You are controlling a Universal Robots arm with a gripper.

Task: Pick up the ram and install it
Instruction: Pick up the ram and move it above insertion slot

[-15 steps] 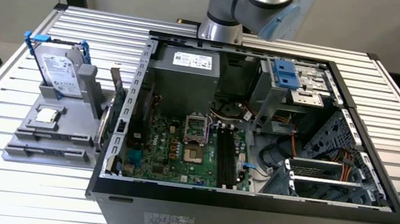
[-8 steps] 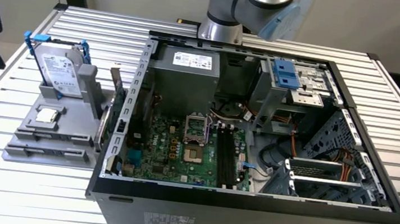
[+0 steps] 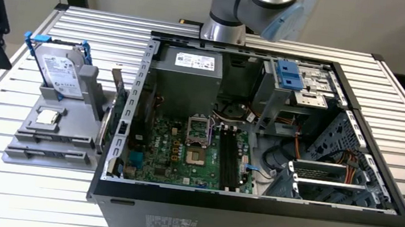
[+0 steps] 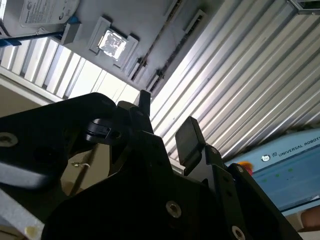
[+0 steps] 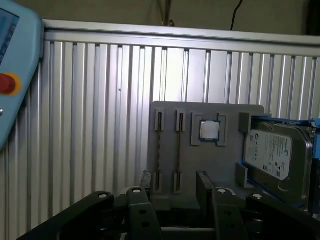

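Fingers [image 5: 205, 187] spread apart and empty — facing the ram [image 5: 179, 150] seated on edge in its gray holder [image 5: 192, 165].

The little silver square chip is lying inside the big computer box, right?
Not quite. The little silver square chip is lying on the grey holder, outside the computer box, to the exterior view's left of it. The exterior view shows this.
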